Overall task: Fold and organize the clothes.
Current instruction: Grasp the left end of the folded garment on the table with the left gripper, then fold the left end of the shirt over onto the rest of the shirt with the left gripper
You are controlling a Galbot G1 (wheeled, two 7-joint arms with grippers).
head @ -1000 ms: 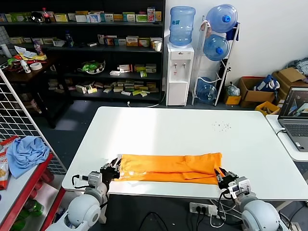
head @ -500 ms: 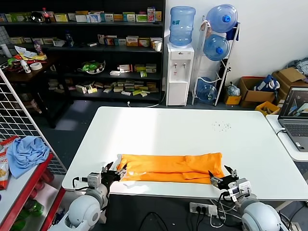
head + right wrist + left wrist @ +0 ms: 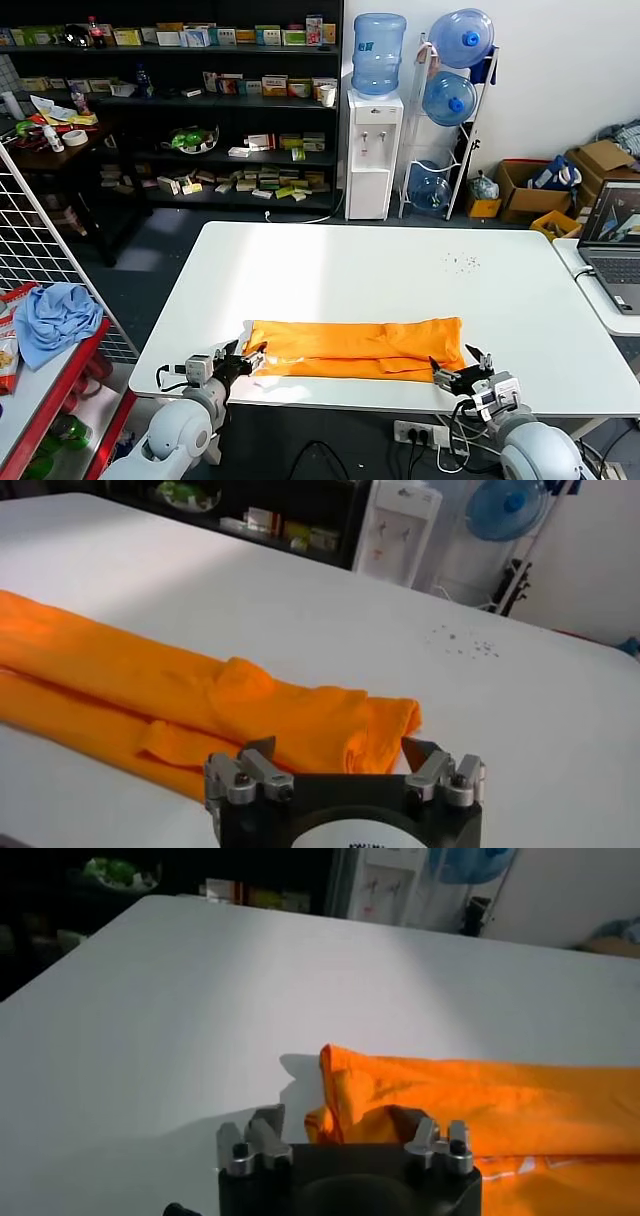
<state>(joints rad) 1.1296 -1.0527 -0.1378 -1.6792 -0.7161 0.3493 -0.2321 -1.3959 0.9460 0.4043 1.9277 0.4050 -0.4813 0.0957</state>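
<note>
The orange T-shirt (image 3: 355,348) lies folded into a long narrow strip across the white table (image 3: 380,270), near its front edge. My left gripper (image 3: 243,358) is open at the strip's left end. In the left wrist view the shirt's bunched end (image 3: 350,1093) lies just ahead of the open gripper (image 3: 345,1135), between the lines of its fingers. My right gripper (image 3: 455,368) is open at the strip's right end. In the right wrist view the shirt (image 3: 170,685) lies ahead of the open gripper (image 3: 342,754). Neither gripper holds cloth.
A light blue cloth (image 3: 52,318) lies on the red rack at far left in front of a wire grid. A laptop (image 3: 615,245) sits on the adjoining table at right. Small dark specks (image 3: 460,262) dot the table's far right. Shelves and a water dispenser (image 3: 372,150) stand behind.
Both grippers have let go of the shirt's ends and opened. The shirt stays as a flat strip.
</note>
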